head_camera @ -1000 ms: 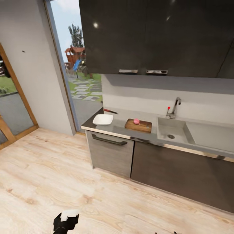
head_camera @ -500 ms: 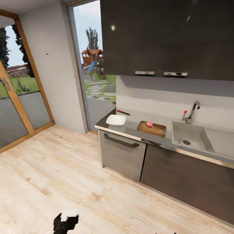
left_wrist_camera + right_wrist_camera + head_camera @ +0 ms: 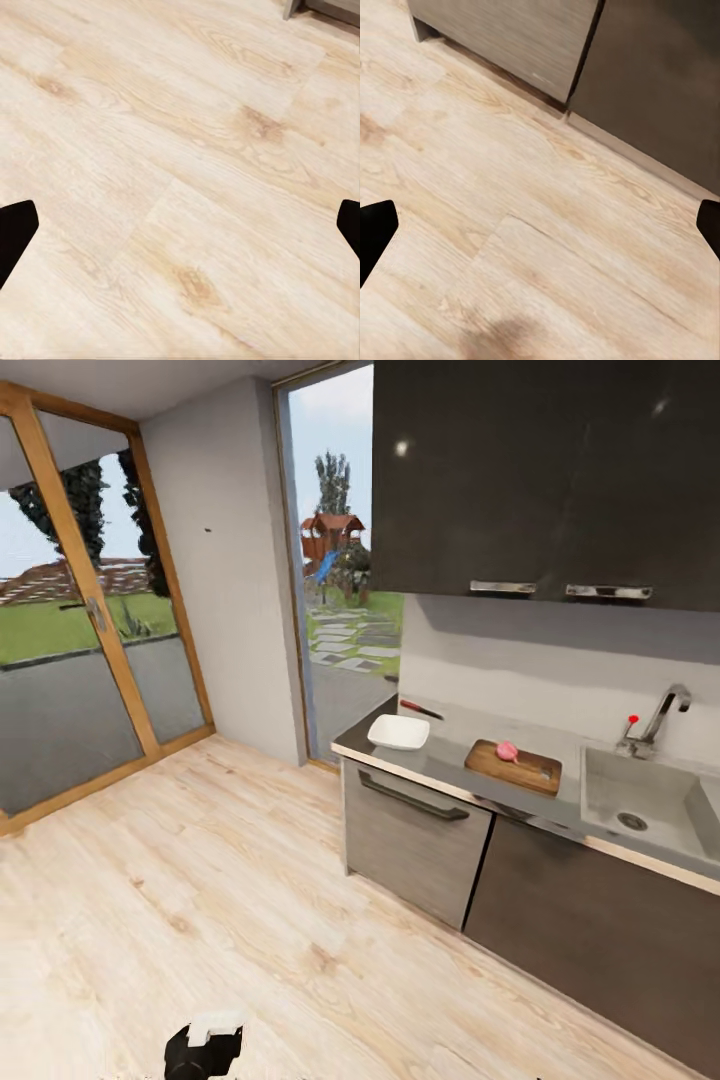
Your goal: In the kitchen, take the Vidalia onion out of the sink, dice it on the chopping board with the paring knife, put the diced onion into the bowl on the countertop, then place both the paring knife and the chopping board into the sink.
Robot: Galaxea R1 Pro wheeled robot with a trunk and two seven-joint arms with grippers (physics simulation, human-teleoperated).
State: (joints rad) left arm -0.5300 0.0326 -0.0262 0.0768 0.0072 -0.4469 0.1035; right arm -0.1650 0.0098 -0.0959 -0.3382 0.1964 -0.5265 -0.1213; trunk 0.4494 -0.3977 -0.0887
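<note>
Both arms hang low in front of the robot, pointing down at the pale wood-plank floor. In the left wrist view the left gripper has its two black fingertips at opposite edges of the frame, spread wide with nothing between them but floorboards. The right gripper is the same, its dark fingertips wide apart and empty over the boards, with the foot of the brown-grey cabinet fronts just beyond them. In the head view a black and white part of the left arm shows at the bottom edge; which part it is I cannot quite tell. The task's things lie well away from both sets of fingers, up on the long smooth grey countertop. The small round pinkish-red Vidalia onion sits on the rectangular brown wooden chopping board. Beside the board stands the shallow glossy white squarish bowl, and behind the bowl lies the slim red-handled paring knife. On the board's other side is the grey steel sink with its round drain hole and chrome tap. Dark wall cupboards hang above, and wood-framed glass doors look out on grass and a playhouse.
</note>
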